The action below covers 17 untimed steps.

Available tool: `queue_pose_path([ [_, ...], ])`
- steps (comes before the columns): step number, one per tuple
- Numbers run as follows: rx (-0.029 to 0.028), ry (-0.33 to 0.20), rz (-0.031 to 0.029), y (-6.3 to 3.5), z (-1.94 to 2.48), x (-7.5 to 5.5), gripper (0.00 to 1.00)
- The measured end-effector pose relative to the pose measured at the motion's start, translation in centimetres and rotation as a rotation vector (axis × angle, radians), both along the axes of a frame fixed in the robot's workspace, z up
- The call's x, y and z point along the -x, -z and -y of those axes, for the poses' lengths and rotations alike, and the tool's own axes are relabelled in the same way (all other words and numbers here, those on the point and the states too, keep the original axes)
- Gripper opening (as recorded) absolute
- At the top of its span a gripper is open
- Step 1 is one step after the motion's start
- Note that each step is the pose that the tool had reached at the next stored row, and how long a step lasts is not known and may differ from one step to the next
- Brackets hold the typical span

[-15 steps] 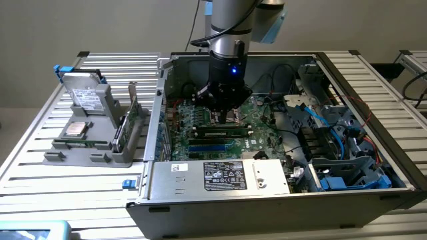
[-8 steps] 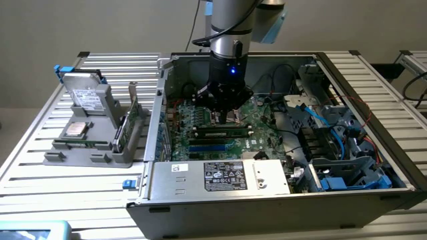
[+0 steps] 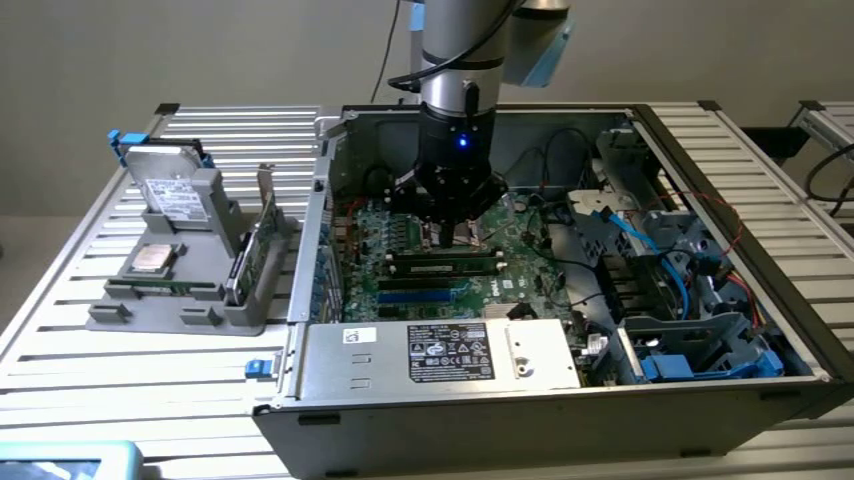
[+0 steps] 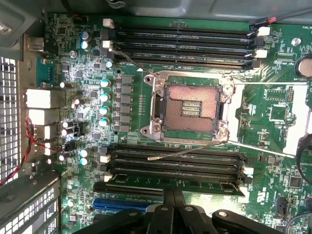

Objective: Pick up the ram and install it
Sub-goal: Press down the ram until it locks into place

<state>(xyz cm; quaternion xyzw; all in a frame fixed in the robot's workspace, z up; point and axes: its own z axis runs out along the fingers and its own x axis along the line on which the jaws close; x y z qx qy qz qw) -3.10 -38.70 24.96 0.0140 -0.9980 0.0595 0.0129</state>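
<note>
Jaws closed, empty, hovering over motherboard (image 4: 146, 92) inside computer case (image 3: 441, 395). Ram (image 4: 168, 184) seated in slot directly beneath jaws, just beside processor socket (image 4: 189, 106).

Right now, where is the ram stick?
In the exterior view the ram lies inside the open computer case, seated across the green motherboard just below the end effector and above the blue slots.
</note>
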Motion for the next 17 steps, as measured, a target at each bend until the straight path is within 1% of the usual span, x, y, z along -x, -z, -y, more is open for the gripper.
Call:
queue_pose_path([
  [4,0.0,0.044,0.0096,0.0,0.0,0.0,0.11],
  [8,-0.0002,0.076,0.0254,0.0,0.0,0.0,0.11],
  [10,-0.0004,0.088,0.0322,0.0,0.0,0.0,0.11],
  [11,-0.0004,0.092,0.0339,0.0,0.0,-0.01,0.11],
  [17,-0.0003,0.093,0.0342,0.0,0.0,0.0,0.11],
])
